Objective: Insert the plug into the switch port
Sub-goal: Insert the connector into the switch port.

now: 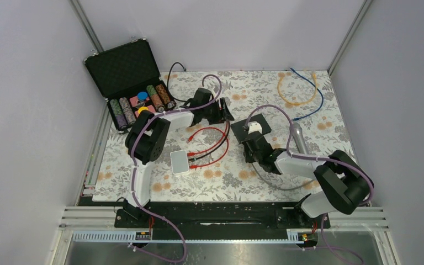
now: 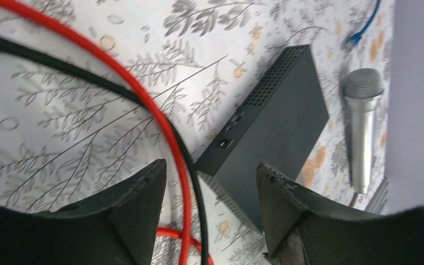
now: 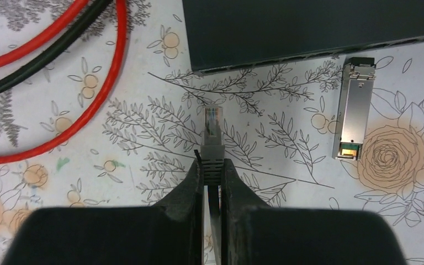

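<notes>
The black switch (image 3: 309, 27) lies flat across the top of the right wrist view, with its port face along its lower edge. My right gripper (image 3: 212, 161) is shut on the grey boot of the plug (image 3: 212, 124). The plug's clear tip points at the switch, a short gap below the port face. In the top view the right gripper (image 1: 250, 146) sits just in front of the switch (image 1: 242, 127). My left gripper (image 2: 212, 182) is open and empty, beside the switch's near corner (image 2: 287, 127), above a red cable (image 2: 165, 132) and a black cable (image 2: 196, 182).
A silver transceiver module (image 3: 353, 107) lies right of the plug. A microphone (image 1: 298, 138) lies right of the switch. Red and black cables (image 1: 212, 146) loop to a white box (image 1: 180, 162). An open chip case (image 1: 132, 83) stands back left, and orange and blue cables (image 1: 298, 91) lie back right.
</notes>
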